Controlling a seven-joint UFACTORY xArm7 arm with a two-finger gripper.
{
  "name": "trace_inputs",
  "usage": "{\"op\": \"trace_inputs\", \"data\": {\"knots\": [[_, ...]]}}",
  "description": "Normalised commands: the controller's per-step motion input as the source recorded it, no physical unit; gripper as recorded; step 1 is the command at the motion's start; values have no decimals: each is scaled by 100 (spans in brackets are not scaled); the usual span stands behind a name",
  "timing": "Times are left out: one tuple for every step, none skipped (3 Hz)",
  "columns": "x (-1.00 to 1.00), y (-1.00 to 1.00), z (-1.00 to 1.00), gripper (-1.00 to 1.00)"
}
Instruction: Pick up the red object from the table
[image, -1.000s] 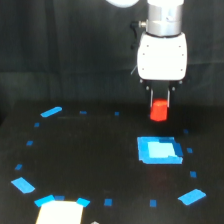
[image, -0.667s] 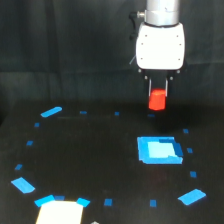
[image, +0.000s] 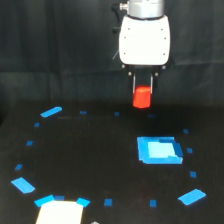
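Observation:
The red object (image: 142, 97), a small red-orange cylinder block, hangs in the air between my gripper's two thin fingers, well above the black table (image: 90, 160). My gripper (image: 142, 92) is shut on it, below the white wrist housing (image: 144, 40). The block sits above and slightly to the exterior view's left of the blue square patch (image: 158, 150) on the table.
Small blue tape marks ring the table, with larger ones at the exterior view's left (image: 51, 111) and lower right (image: 191, 196). A pale rectangular thing (image: 59, 212) lies at the front left edge. A dark curtain (image: 50, 45) hangs behind.
The gripper has risen with the red object in it, and shifted a little to the exterior view's left, farther from the table.

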Motion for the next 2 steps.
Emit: {"op": "trace_inputs", "data": {"knots": [[-9,8,-81,-100],[1,-39,-100,-100]]}}
